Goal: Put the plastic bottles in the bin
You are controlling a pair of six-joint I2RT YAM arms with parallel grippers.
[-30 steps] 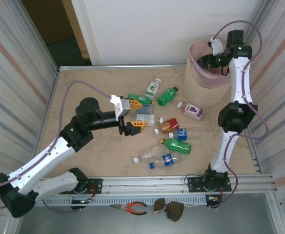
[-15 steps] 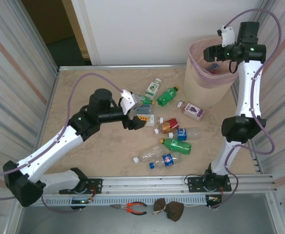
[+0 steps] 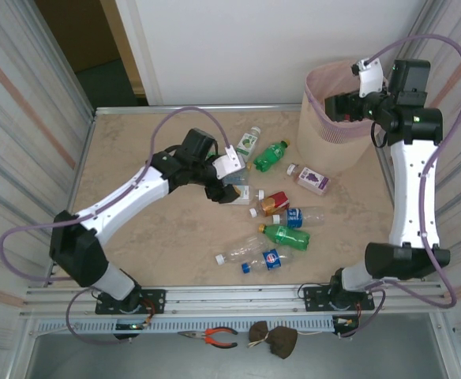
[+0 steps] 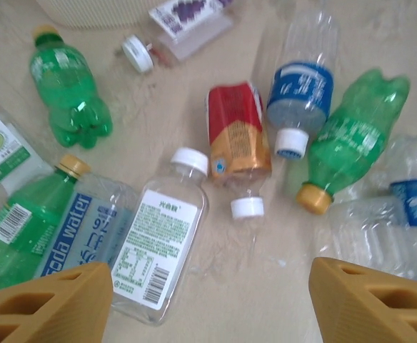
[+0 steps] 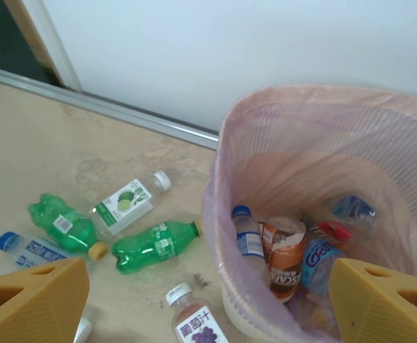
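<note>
I am at the picking-up step. My left gripper (image 4: 208, 304) hangs low over the heap of small plastic bottles (image 3: 274, 213) on the tan table (image 3: 151, 229). Its two orange fingers (image 4: 48, 304) are wide apart and hold nothing.

Right under them, on its side, lies a flat clear bottle with a white cap and a white label (image 4: 158, 254). Just beside it lies a clear bottle with a blue "soda water" label (image 4: 87, 229). So I think the next move needs care. I should go down with one finger on each long side of the flat bottle and not pinch the one next to it. Then I squeeze, lift and carry it over.

My right gripper (image 5: 208, 304) is up above the tall beige bin with holes in its sides and a pink bag (image 3: 325, 146). Its fingers are wide apart too, and empty. I think it should go for another bottle.

From the top I can see both arms and about ten bottles lying loose on the table, some near the bin. I cannot see the bottom of the bin well from there. The right wrist camera looks down inside, where several bottles in the bin (image 5: 283, 257) already lie. The left wrist camera lets me read the labels and tell which bottle is under the fingers.
</note>
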